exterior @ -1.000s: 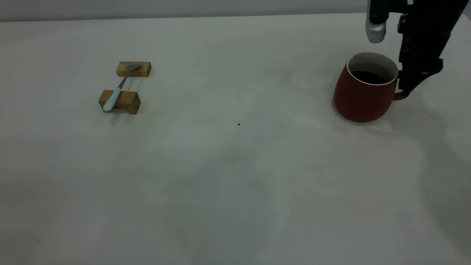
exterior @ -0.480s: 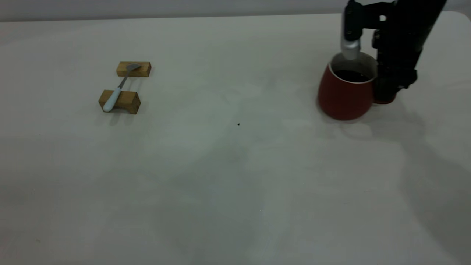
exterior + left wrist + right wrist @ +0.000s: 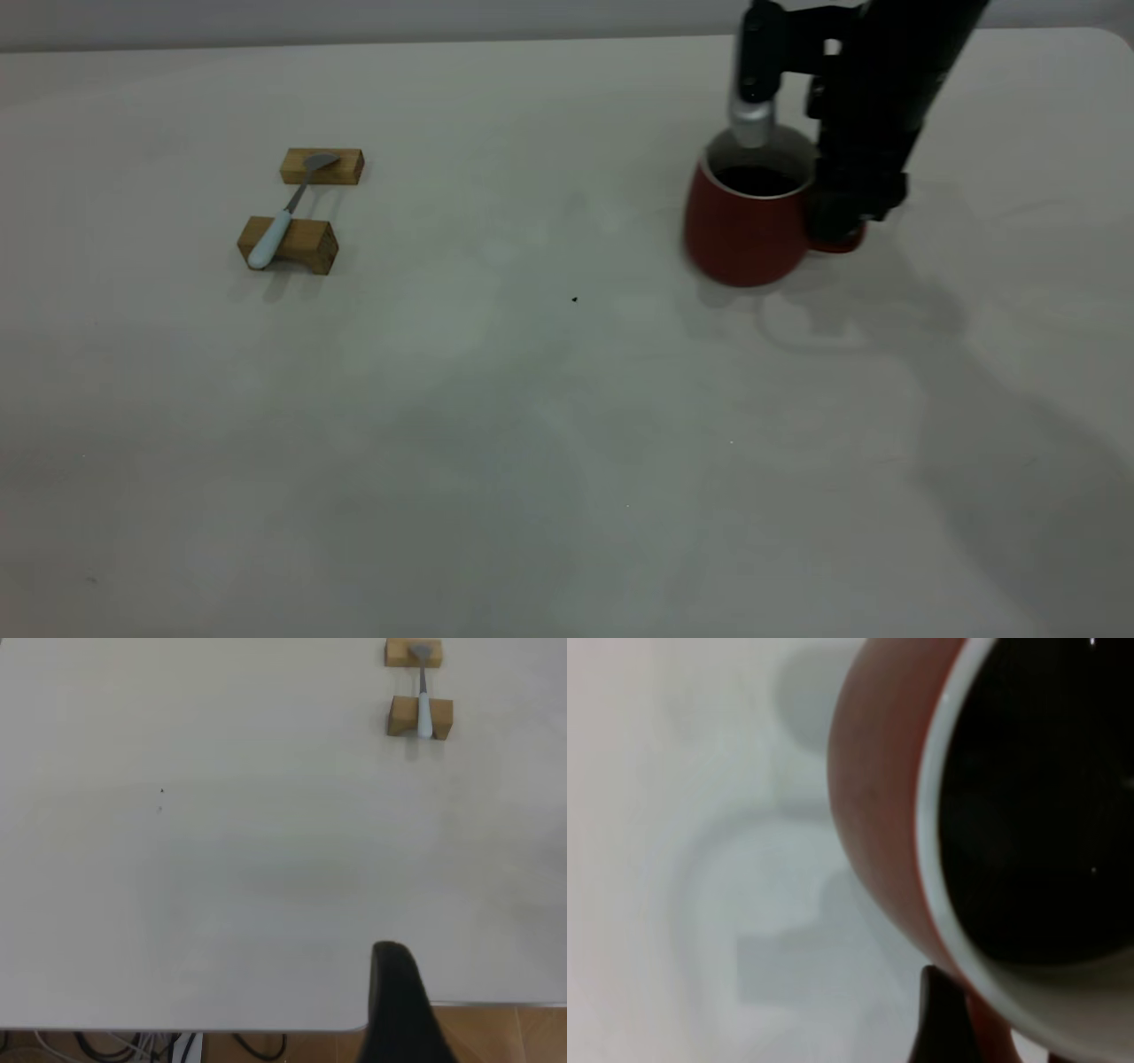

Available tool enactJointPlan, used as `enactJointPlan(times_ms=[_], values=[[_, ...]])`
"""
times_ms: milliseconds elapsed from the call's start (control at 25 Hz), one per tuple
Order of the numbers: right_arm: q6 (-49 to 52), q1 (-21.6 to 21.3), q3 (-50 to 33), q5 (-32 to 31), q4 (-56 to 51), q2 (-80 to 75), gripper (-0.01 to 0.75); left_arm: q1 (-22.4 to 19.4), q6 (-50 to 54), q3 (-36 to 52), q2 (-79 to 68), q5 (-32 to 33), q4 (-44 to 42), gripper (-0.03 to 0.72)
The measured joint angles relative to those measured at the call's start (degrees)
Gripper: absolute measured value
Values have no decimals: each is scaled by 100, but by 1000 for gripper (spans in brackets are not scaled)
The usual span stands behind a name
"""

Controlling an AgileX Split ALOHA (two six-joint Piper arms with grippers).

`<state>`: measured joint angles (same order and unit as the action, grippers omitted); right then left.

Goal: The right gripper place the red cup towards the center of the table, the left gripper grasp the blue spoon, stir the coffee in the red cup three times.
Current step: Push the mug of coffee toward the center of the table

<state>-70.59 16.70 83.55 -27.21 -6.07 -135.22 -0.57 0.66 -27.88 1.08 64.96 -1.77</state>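
The red cup (image 3: 744,232), with dark coffee (image 3: 757,180) inside, is right of the table's (image 3: 532,416) centre, toward the back. My right gripper (image 3: 837,232) is shut on the cup's handle from the right. The right wrist view shows the cup's red wall (image 3: 877,797), the coffee (image 3: 1036,815) and a black fingertip (image 3: 939,1019) by the handle. The blue spoon (image 3: 282,221) lies far to the left, bridging two wooden blocks, also seen in the left wrist view (image 3: 423,700). My left gripper (image 3: 399,1001) shows only as a black tip over the table's edge, far from the spoon.
Two tan blocks (image 3: 322,166) (image 3: 292,245) hold the spoon off the tabletop. A tiny dark speck (image 3: 574,299) lies near the centre. The right arm's silver-grey module (image 3: 751,124) hangs over the cup's rim. Beyond the table's edge are floor and cables (image 3: 257,1045).
My right gripper has carried the red cup leftward, from the table's right side toward the centre. The spoon and blocks have not moved.
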Motion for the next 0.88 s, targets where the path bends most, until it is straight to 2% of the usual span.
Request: enactJointPlan(times_ms=[600,880], values=[[0,874,0,417,-1085,0,565,0,0,0,0,0,0,533],[102,910,0,393,-1235,0,564,0,0,0,0,0,0,533]])
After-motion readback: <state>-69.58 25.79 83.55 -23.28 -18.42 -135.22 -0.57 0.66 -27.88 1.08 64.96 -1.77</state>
